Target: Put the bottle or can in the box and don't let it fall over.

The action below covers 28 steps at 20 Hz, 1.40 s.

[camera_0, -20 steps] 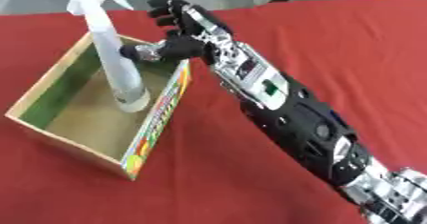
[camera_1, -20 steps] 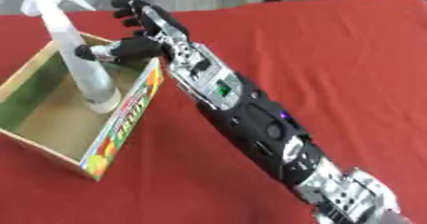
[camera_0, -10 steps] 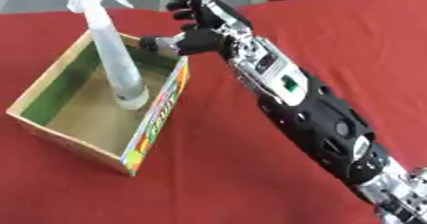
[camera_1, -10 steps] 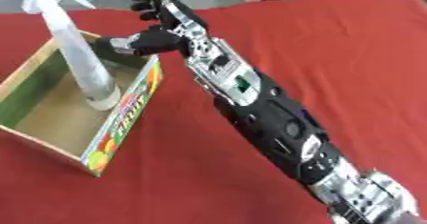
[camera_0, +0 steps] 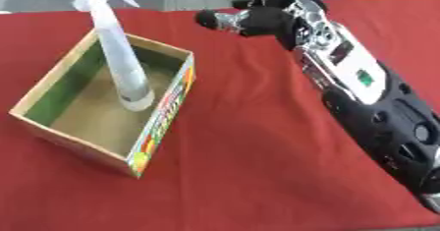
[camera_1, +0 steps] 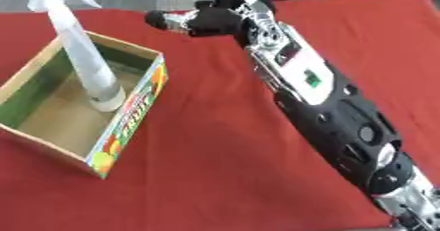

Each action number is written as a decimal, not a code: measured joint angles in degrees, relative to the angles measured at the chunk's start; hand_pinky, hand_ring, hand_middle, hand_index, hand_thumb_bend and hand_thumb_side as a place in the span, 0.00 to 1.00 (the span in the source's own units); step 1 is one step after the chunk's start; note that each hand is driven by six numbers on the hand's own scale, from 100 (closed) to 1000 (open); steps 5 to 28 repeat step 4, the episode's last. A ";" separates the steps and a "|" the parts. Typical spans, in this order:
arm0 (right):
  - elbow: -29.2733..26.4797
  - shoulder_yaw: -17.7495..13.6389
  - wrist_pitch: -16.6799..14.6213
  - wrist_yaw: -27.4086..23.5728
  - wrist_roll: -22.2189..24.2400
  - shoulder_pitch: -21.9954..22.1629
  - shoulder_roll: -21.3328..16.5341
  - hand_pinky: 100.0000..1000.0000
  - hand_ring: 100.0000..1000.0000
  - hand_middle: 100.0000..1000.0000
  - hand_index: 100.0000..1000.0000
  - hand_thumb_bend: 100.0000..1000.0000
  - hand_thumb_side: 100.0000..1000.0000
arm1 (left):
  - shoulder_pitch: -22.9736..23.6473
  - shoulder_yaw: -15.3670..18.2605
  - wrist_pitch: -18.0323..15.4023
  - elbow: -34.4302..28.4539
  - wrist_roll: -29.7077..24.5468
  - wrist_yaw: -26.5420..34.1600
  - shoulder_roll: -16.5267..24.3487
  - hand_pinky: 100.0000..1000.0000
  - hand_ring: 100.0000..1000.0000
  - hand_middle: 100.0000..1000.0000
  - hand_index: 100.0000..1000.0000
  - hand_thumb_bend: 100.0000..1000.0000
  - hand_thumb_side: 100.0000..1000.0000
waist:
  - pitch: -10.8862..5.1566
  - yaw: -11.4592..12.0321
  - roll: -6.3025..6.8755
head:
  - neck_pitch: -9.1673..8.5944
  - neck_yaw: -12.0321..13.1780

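1. Nearest to me is the red cloth (camera_0: pixel 249 176) that covers the bench; it ends short of the far edge of the view.
2. At the near right the black forearm (camera_1: pixel 343 122) of the robot's right arm comes in and runs up and to the left, toward the far side of the bench. On it there is a light panel with a small green mark.
3. At the left stands the box (camera_0: pixel 51 129), an open cardboard tray with a brown floor, green inner walls and a colourful printed strip on its right outer wall. It lies turned at an angle on the cloth.
4. Inside the box, close to its right wall, stands the spray bottle (camera_0: pixel 120 77). It is pale and translucent, its base is on the box floor, and it is upright with a small lean to the left. Its white trigger head rises well above the rim of the box.
5. Farthest is the right hand (camera_1: pixel 210 18), above the cloth beyond the far right corner of the box. It is apart from the bottle and has hold of nothing. Its thumb points left toward the bottle; the other fingers are spread and relaxed, going up to the top edge of the view.
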 measured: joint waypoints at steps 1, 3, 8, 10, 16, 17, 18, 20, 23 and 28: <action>-0.78 -0.62 -0.24 0.13 0.07 0.98 -0.57 0.87 0.90 0.84 0.90 0.60 0.10 | 0.08 0.21 -0.06 0.00 0.14 -0.10 0.16 0.80 0.76 0.76 0.79 0.30 0.75 | -0.05 -0.97 -0.18 | -0.01 0.46; -2.73 -2.80 -1.37 0.46 0.68 3.69 -2.91 0.87 0.90 0.84 0.90 0.59 0.09 | 0.13 0.51 -0.12 0.00 0.49 -0.23 0.26 0.80 0.76 0.76 0.79 0.30 0.75 | -0.06 -1.65 0.00 | -0.07 1.19; -3.54 -4.03 -2.09 0.45 0.92 5.05 -4.06 0.87 0.90 0.84 0.90 0.59 0.09 | 0.35 0.63 -0.14 0.00 0.61 -0.28 0.37 0.80 0.76 0.76 0.79 0.30 0.75 | -0.06 -1.63 0.21 | -0.09 1.41; -3.54 -4.03 -2.09 0.45 0.92 5.05 -4.06 0.87 0.90 0.84 0.90 0.59 0.09 | 0.35 0.63 -0.14 0.00 0.61 -0.28 0.37 0.80 0.76 0.76 0.79 0.30 0.75 | -0.06 -1.63 0.21 | -0.09 1.41; -3.54 -4.03 -2.09 0.45 0.92 5.05 -4.06 0.87 0.90 0.84 0.90 0.59 0.09 | 0.35 0.63 -0.14 0.00 0.61 -0.28 0.37 0.80 0.76 0.76 0.79 0.30 0.75 | -0.06 -1.63 0.21 | -0.09 1.41; -3.54 -4.03 -2.09 0.45 0.92 5.05 -4.06 0.87 0.90 0.84 0.90 0.59 0.09 | 0.35 0.63 -0.14 0.00 0.61 -0.28 0.37 0.80 0.76 0.76 0.79 0.30 0.75 | -0.06 -1.63 0.21 | -0.09 1.41; -3.54 -4.03 -2.09 0.45 0.92 5.05 -4.06 0.87 0.90 0.84 0.90 0.59 0.09 | 0.35 0.63 -0.14 0.00 0.61 -0.28 0.37 0.80 0.76 0.76 0.79 0.30 0.75 | -0.06 -1.63 0.21 | -0.09 1.41; -3.54 -4.03 -2.09 0.45 0.92 5.05 -4.06 0.87 0.90 0.84 0.90 0.59 0.09 | 0.35 0.63 -0.14 0.00 0.61 -0.28 0.37 0.80 0.76 0.76 0.79 0.30 0.75 | -0.06 -1.63 0.21 | -0.09 1.41; -3.54 -4.03 -2.09 0.45 0.92 5.05 -4.06 0.87 0.90 0.84 0.90 0.59 0.09 | 0.35 0.63 -0.14 0.00 0.61 -0.28 0.37 0.80 0.76 0.76 0.79 0.30 0.75 | -0.06 -1.63 0.21 | -0.09 1.41; -3.54 -4.03 -2.09 0.45 0.92 5.05 -4.06 0.87 0.90 0.84 0.90 0.59 0.09 | 0.35 0.63 -0.14 0.00 0.61 -0.28 0.37 0.80 0.76 0.76 0.79 0.30 0.75 | -0.06 -1.63 0.21 | -0.09 1.41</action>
